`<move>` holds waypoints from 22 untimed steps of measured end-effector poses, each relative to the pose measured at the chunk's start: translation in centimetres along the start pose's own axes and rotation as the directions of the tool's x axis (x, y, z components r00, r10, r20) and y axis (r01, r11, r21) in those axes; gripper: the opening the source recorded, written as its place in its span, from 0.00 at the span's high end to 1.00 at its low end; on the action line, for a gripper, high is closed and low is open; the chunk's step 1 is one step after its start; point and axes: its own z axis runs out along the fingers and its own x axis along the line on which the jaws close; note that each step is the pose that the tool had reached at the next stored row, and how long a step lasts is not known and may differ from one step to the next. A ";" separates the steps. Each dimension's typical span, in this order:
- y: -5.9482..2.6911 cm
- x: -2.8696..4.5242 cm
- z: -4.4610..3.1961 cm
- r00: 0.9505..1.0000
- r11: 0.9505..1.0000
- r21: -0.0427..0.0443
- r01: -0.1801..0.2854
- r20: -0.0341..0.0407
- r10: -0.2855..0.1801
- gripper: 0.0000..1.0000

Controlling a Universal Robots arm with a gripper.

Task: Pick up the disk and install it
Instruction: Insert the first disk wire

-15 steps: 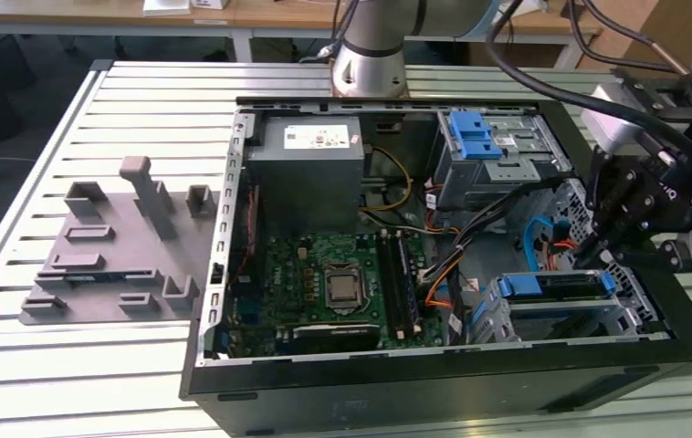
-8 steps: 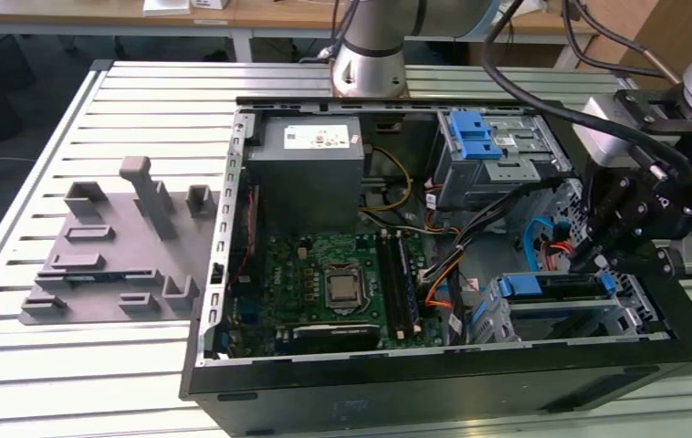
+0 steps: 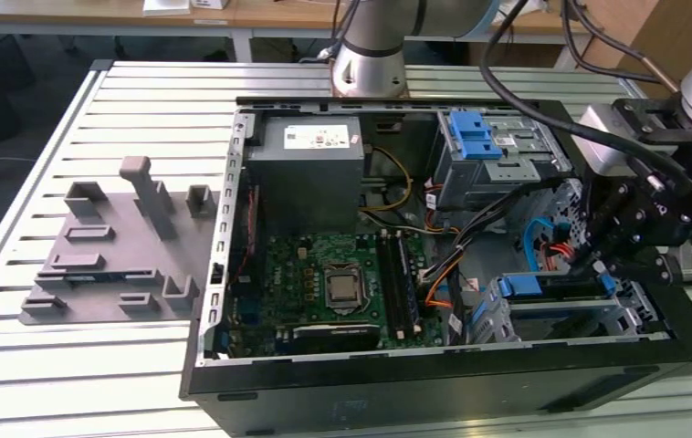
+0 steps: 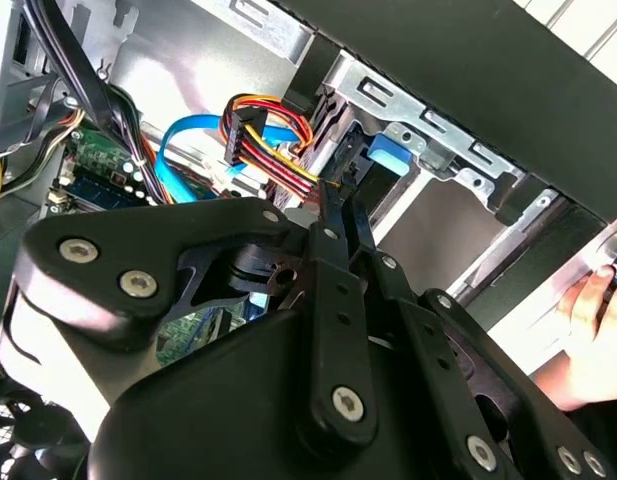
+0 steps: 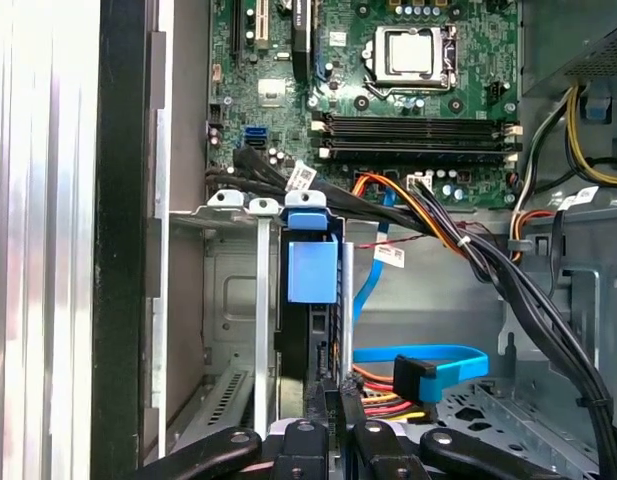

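An open computer case (image 3: 444,383) lies on its side on a slatted metal table (image 3: 29,182), its inside facing up. The arm reaches in from the exterior view's right, and the gripper (image 3: 614,260) hangs over the drive cage (image 3: 638,315) in the case's near right corner.

The disk (image 3: 553,287) sits in that cage, standing on edge between the metal walls with its blue plastic rail showing along the top. In the exterior view it lies just to the left of the gripper and a little below it, very close. In the first wrist view the disk (image 5: 310,330) appears as a dark slab capped by a blue tab, slotted beside a thin silver cage wall (image 5: 261,310), and the gripper (image 5: 333,405) has its two slim fingers drawn together right at the disk's edge, narrowed onto it as far as can be seen. In the second wrist view the gripper (image 4: 340,205) points its fingers, nearly touching one another, down beside the blue tab at the disk's other end.

Red, yellow and orange power wires (image 5: 388,390) and a blue data cable (image 5: 428,360) lie in the bay just beside the gripper. Farther left in the case are the green motherboard (image 3: 334,283) and the grey power supply (image 3: 309,169). A grey fixture (image 3: 120,251) rests on the table to the left of the case. A person's hand (image 4: 593,340) shows in the second wrist view, outside the case wall.
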 end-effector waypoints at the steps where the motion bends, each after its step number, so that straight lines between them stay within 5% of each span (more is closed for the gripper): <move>1: -0.02 0.02 0.04 1.000 1.000 0.000 0.000 0.000 0.000 0.84; 22: -0.07 0.23 0.45 1.000 1.000 0.000 0.000 0.004 0.000 0.84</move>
